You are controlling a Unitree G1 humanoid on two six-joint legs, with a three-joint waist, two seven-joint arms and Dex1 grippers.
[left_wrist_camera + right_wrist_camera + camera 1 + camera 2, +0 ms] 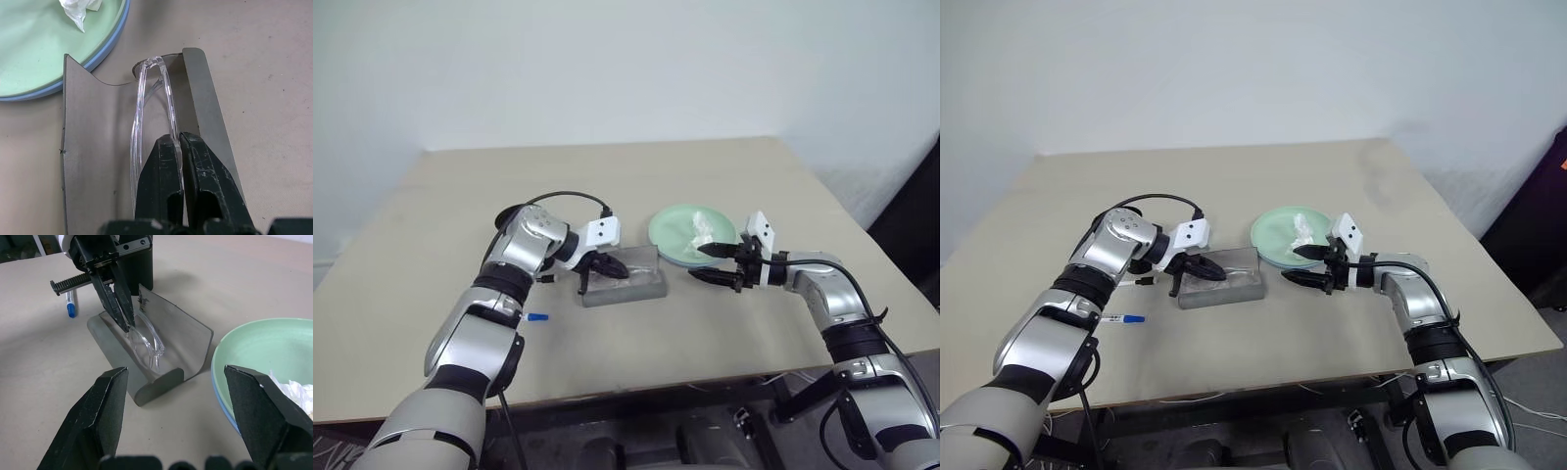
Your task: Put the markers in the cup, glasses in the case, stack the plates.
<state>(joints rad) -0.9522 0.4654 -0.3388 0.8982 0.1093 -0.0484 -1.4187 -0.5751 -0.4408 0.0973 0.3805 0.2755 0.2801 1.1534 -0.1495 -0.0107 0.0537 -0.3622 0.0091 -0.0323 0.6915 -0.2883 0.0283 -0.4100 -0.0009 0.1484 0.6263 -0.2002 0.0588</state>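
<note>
The left claw (pixel 120 308), pinched shut on the glasses (pixel 146 340), holds them inside the open case (pixel 161 357), so releasing seems next, while the right claw (pixel 181 406) waits partly open beside the case.

Silver-and-black jointed arms carry white wrist camera blocks, looping black cables, and black two-fingered hands with scuffed fingers.

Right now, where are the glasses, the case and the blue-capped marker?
glasses (pixel 168 105): left wrist view, on the clear frame.
case (pixel 188 335): right wrist view, on the open lid's inner face.
marker (pixel 71 308): right wrist view, on its blue cap.
</note>
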